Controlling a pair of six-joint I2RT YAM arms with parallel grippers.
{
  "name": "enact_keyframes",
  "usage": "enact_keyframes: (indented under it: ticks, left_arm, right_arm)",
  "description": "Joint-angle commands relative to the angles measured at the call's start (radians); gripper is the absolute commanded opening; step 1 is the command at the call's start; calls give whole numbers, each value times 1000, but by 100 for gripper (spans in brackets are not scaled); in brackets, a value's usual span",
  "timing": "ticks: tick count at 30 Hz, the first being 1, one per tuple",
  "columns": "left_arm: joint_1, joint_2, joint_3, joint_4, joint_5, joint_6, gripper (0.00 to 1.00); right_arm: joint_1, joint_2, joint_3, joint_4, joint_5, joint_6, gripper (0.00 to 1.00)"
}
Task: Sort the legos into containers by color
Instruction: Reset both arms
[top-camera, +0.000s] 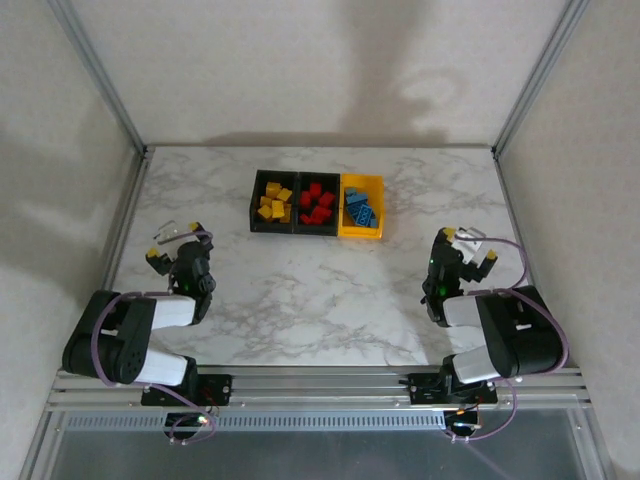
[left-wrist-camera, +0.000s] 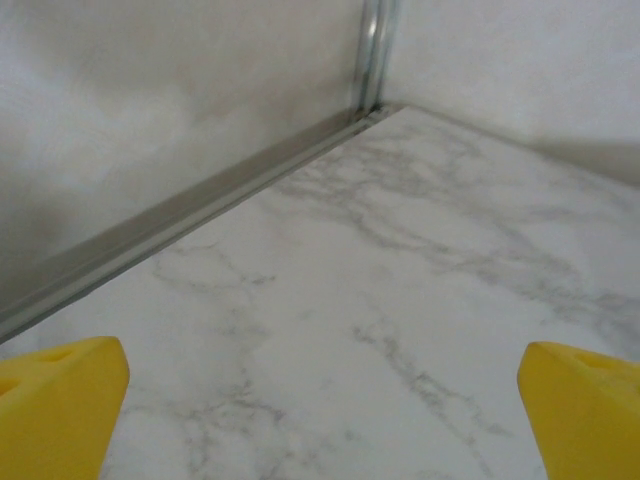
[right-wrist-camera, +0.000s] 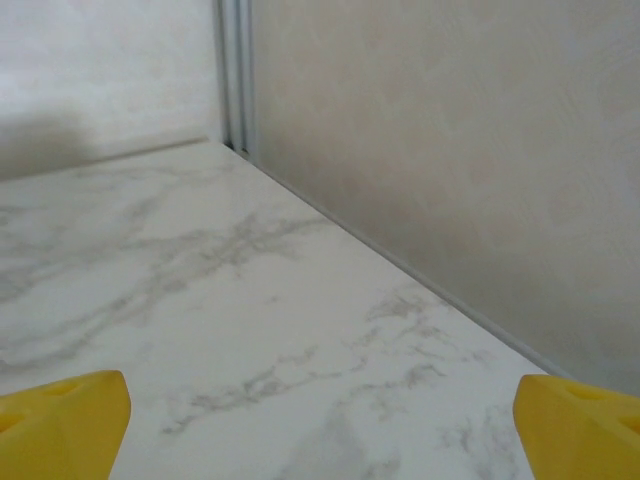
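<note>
Three joined containers stand in a row at the back middle of the table. The left black bin (top-camera: 254, 203) holds yellow legos (top-camera: 273, 203). Red legos (top-camera: 316, 203) lie in the middle black bin (top-camera: 316, 234). The yellow bin (top-camera: 361, 181) holds blue legos (top-camera: 360, 211). My left gripper (top-camera: 175, 242) sits near the left side of the table, open and empty, well apart from the bins. My right gripper (top-camera: 470, 244) is near the right side, also open and empty. Bare marble lies between the yellow fingertips (left-wrist-camera: 60, 405) of the left gripper (left-wrist-camera: 325, 405) and between those (right-wrist-camera: 580, 425) of the right gripper (right-wrist-camera: 320, 425).
The white marble table (top-camera: 320, 290) is fenced by metal rails (top-camera: 125, 210) and pale walls on the left, right and back. The left wrist faces the back left corner post (left-wrist-camera: 372, 55); the right wrist faces the back right corner post (right-wrist-camera: 235, 75).
</note>
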Motion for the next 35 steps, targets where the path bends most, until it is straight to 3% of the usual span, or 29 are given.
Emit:
enact_keyframes:
  ticks: [1, 2, 5, 6, 8, 9, 10, 12, 15, 35]
  left_arm:
    - [-13, 52, -34, 241, 87, 63, 100]
    - [-18, 58, -29, 222, 152, 83, 100]
    - [17, 91, -59, 285, 288, 84, 100]
    - [17, 144, -84, 414, 270, 104, 100]
    - [20, 112, -55, 293, 284, 79, 100]
    - [24, 140, -69, 381, 282, 92, 100]
    - [24, 120, -59, 331, 285, 81, 100]
    - [26, 132, -63, 354, 285, 86, 100]
    - [25, 125, -61, 338, 286, 82, 100]
    - [26, 122, -59, 325, 288, 82, 100]
  right_arm:
    - [-17, 77, -33, 310, -100, -102, 99]
    - [-15, 61, -18, 234, -151, -88, 99]
    - [-20, 59, -42, 274, -243, -117, 99]
    - [-31, 54, -53, 285, -302, -123, 99]
    - [-97, 35, -49, 220, -470, -72, 99]
    - [-169, 48, -31, 167, -616, -35, 99]
    - [-209, 114, -48, 307, -682, -44, 99]
    - [-196, 78, -47, 222, -660, -32, 99]
    - [-153, 97, -48, 265, -559, -58, 99]
    - [-178, 94, -37, 237, -611, -45, 99]
